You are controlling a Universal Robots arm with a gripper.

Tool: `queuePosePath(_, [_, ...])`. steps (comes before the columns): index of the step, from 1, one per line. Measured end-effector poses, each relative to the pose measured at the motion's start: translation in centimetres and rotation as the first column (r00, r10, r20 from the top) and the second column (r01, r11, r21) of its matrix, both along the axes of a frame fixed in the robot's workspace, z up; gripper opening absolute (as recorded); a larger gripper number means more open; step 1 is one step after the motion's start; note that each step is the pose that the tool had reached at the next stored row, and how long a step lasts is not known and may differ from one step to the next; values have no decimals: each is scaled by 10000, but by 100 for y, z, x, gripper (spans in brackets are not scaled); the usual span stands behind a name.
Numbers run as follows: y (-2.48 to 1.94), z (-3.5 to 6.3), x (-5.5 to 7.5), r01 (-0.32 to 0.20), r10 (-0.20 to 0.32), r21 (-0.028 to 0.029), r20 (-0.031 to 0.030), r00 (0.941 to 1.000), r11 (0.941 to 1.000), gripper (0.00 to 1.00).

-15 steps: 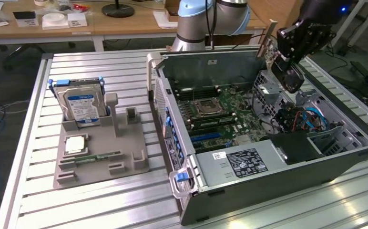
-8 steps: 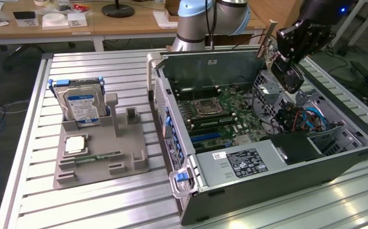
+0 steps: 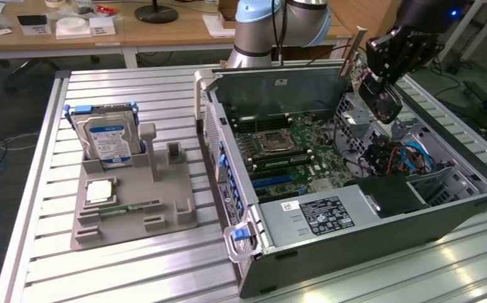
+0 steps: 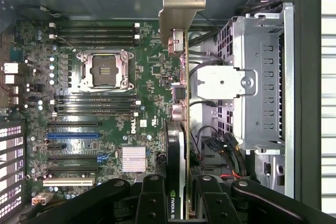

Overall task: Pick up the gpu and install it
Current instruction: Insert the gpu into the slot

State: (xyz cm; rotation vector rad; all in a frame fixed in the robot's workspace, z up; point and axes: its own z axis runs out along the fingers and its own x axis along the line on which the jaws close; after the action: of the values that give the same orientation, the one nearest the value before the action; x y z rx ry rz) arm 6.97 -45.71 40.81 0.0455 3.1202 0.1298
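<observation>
While the gripper (image 3: 389,66) is clamped on the gpu (image 3: 384,104), the card hangs edge-down over the far end of the open case (image 3: 353,243), toward the exterior view's right. From the wrist view, the fingers (image 4: 152,200) pinch one end of the gpu (image 4: 177,150) and its metal bracket (image 4: 178,3) juts out at the other. You are holding a long thin board by one end, so I judge any knock at the free end could twist it in the grip. The card sits above the seam between the motherboard (image 4: 152,77) and the silver drive cage (image 4: 262,77), with loose cables (image 4: 210,140) bunched just beside it. A straight descent from here would likely snag those wires or strike the cage edge. The expansion slots (image 4: 73,135) lie well apart from the card, toward the near left of the board. If the card skims too low on the way across, the small heatsink (image 4: 133,159) could catch its lower edge. Watch the bracket against the case wall too, since a tilted card would probably jam there rather than seat. Above the case rim you have free air all round, and the widest open floor is over the motherboard. The hard drive (image 3: 109,142) on its grey holder (image 3: 134,211) stands well clear on the exterior view's left.
</observation>
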Motion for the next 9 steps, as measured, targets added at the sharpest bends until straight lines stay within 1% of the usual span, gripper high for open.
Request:
queuePosePath(5, [0,-1,0,-96,96,1,0,10000,10000,27])
queuePosePath(9, [-1,-2,-1,-507,507,-1,0,9987,9987,27])
